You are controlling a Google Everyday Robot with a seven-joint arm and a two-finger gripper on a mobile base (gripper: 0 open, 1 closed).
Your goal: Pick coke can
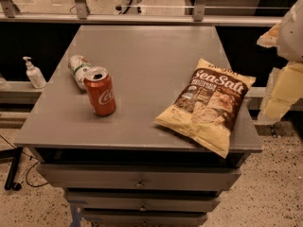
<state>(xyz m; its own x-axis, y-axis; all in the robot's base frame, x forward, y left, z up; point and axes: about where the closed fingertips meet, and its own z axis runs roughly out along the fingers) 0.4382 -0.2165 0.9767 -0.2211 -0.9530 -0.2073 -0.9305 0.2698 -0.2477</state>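
Note:
The coke can is red-orange with white cursive lettering and a silver top. It stands upright on the left part of the grey cabinet top. My gripper shows as pale yellow and white parts at the far right edge, beyond the cabinet's right side and well away from the can. It holds nothing that I can see.
A white-and-green can lies on its side just behind and left of the coke can, nearly touching it. A yellow Sea Salt chips bag lies at the front right, overhanging the edge. A pump bottle stands on a ledge at left. Drawers are below.

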